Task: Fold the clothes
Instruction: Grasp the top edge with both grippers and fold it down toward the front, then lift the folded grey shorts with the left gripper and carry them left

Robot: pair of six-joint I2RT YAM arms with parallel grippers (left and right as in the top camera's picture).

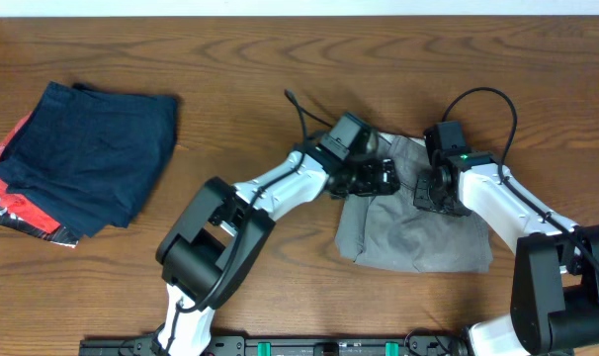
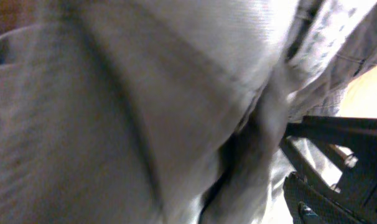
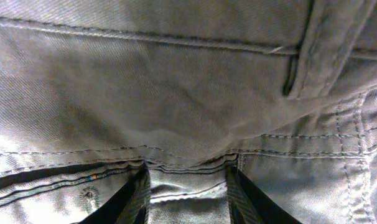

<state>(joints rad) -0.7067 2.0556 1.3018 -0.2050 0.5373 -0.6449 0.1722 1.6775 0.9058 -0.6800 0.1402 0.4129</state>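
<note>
Right wrist view sits almost against the grey shorts (image 3: pixel 188 93): we see the waistband seam, a belt loop and pocket stitching filling the frame. The right gripper (image 3: pixel 187 182) has its two dark fingers drawn in on a fold of that cloth, so we read it as pinching the waistband edge, probably about to let go of it.

From the left wrist, blurred grey cloth is bunched right up to the lens, with only dark gripper parts at the lower right. We cannot tell whether those fingers are spread or pressed together.

From overhead, the shorts lie right of centre on the wooden table (image 1: pixel 280 59), their near part flat and their far edge rumpled. The left gripper (image 1: pixel 377 180) is at the upper left of that edge and the right one at its upper right, each to one side, presumably so the left one can take hold of the cloth as the right one lets go.

Well apart at far left, a folded navy garment (image 1: pixel 92 153) lies on a red garment (image 1: pixel 23 213).
</note>
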